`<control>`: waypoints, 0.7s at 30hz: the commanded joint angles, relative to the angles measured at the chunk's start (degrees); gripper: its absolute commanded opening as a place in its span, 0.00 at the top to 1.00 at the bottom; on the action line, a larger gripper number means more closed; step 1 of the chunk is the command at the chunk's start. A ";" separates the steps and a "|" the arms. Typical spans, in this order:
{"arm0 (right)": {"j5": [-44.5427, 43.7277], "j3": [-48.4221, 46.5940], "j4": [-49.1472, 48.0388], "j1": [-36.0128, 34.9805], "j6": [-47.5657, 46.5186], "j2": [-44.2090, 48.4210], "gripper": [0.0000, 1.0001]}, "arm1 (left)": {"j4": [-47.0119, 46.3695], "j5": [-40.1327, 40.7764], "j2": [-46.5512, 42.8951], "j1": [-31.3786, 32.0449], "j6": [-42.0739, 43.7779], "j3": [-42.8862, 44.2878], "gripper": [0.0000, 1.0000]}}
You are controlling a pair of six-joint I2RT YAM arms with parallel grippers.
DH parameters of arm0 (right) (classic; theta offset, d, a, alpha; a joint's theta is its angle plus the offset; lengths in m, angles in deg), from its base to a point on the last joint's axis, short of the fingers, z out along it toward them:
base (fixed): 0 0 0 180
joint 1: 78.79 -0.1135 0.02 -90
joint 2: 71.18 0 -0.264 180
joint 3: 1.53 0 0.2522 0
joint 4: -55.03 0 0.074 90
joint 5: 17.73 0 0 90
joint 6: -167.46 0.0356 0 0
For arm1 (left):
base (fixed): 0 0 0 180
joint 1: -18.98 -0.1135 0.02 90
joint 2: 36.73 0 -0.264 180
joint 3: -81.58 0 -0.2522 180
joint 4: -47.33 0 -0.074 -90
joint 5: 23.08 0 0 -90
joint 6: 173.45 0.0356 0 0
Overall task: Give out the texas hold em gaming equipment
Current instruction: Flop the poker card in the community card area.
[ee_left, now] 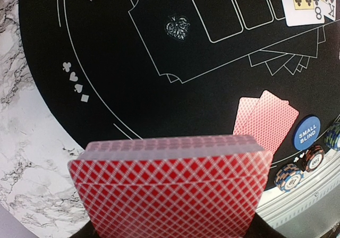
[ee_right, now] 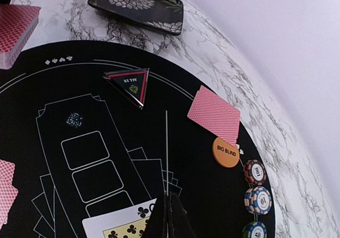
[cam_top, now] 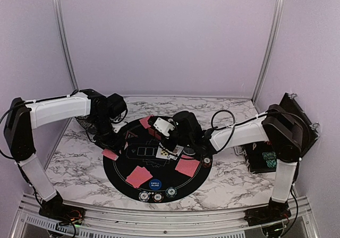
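While both arms hang over the table, the top view shows the left gripper [cam_top: 108, 141] at the left rim of the round black mat [cam_top: 116, 166], clamped on the red-backed deck [cam_top: 110, 154]. The right gripper [cam_top: 171, 143] sits over the mat's centre, just above the face-up cards [cam_top: 169, 153]. A face-down pair [cam_top: 139, 176], the small blind button [cam_top: 155, 184] and the chip stacks [cam_top: 158, 197] lie toward the mat's near rim.

Left wrist view: the deck fills the lower frame with its long axis running across the view. It is gripped from below, and the jaws are mostly hidden behind it. The printed card slots [ee_left: 217, 12] at the mat's centre, ahead of the deck, are bare nearest the deck, but face-up cards cover those farther right.

Right wrist view: the fingers are pressed together, tips over a face-up club card [ee_right: 125, 224]. A thin pale line runs forward from between the tips. It may be a card seen edge-on, but I cannot tell. The triangular marker [ee_right: 129, 84] and big blind button [ee_right: 226, 152] sit on the mat ahead of the tips.

Judgement: the deck lies up and to the left of the right gripper, at the mat's edge and well apart from it. The bare slots are to the left of that gripper. The right arm is therefore nearer for board cards, and the left only presents the deck.
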 commanded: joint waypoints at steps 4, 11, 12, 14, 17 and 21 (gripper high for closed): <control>-4.27 -0.79 -1.65 -2.61 -5.03 -2.96 1.00 | 0.15 -0.89 -1.84 -0.22 0.02 -0.16 0.43; -5.58 -0.54 -1.61 -4.56 -5.14 -4.16 1.00 | 0.15 -0.93 -2.09 -0.22 0.05 -0.40 0.43; -5.71 -0.53 -1.53 -4.64 -5.07 -4.21 1.00 | 0.15 -1.00 -2.05 -0.22 0.10 -0.38 0.43; -6.05 -0.42 -1.26 -4.91 -5.04 -4.35 1.00 | 0.15 -1.05 -2.04 -0.22 0.08 -0.37 0.43; -5.15 0.12 -1.04 -5.26 -4.47 -3.87 1.00 | 0.15 -1.00 -2.04 -0.22 0.07 -0.30 0.43; -4.48 0.39 -0.37 -6.01 -3.42 -3.98 1.00 | 0.15 -1.10 -1.89 -0.22 0.10 -0.29 0.43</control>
